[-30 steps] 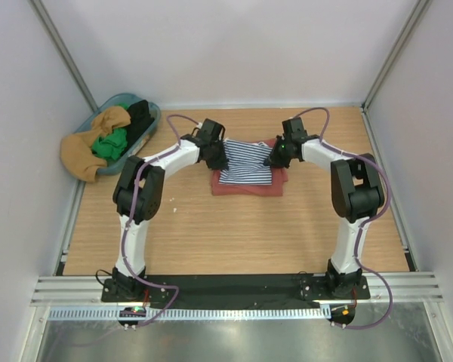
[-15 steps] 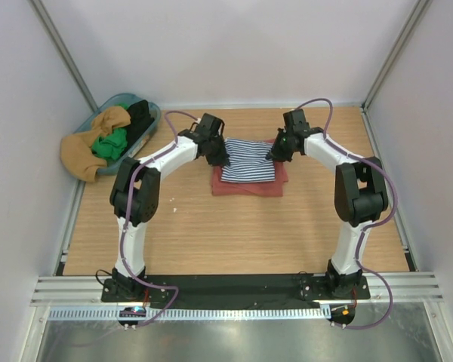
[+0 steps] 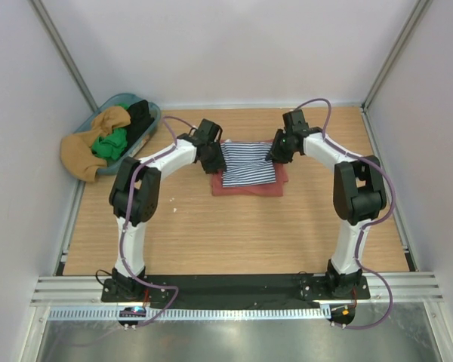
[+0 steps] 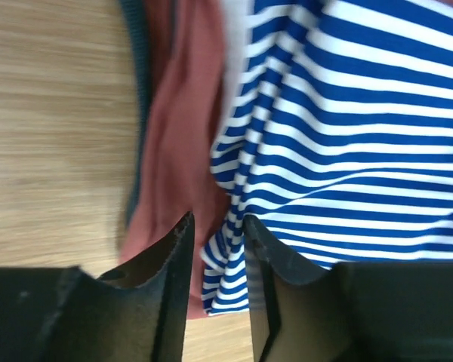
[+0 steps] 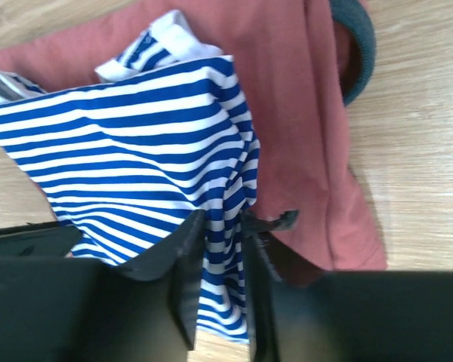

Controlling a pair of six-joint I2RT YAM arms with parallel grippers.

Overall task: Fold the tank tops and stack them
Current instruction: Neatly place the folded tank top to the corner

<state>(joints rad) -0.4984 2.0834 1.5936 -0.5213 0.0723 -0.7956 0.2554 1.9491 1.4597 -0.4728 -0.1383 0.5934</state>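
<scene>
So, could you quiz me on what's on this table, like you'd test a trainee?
1. True or false: the striped tank top lies on the rust-red tank top.
2. Where on the table does the blue tub of clothes sit: A far left, B far right, C near edge?
3. What colour is the garment draped over the tub's rim?
Key: 1 true; 2 A; 3 mustard yellow.
</scene>
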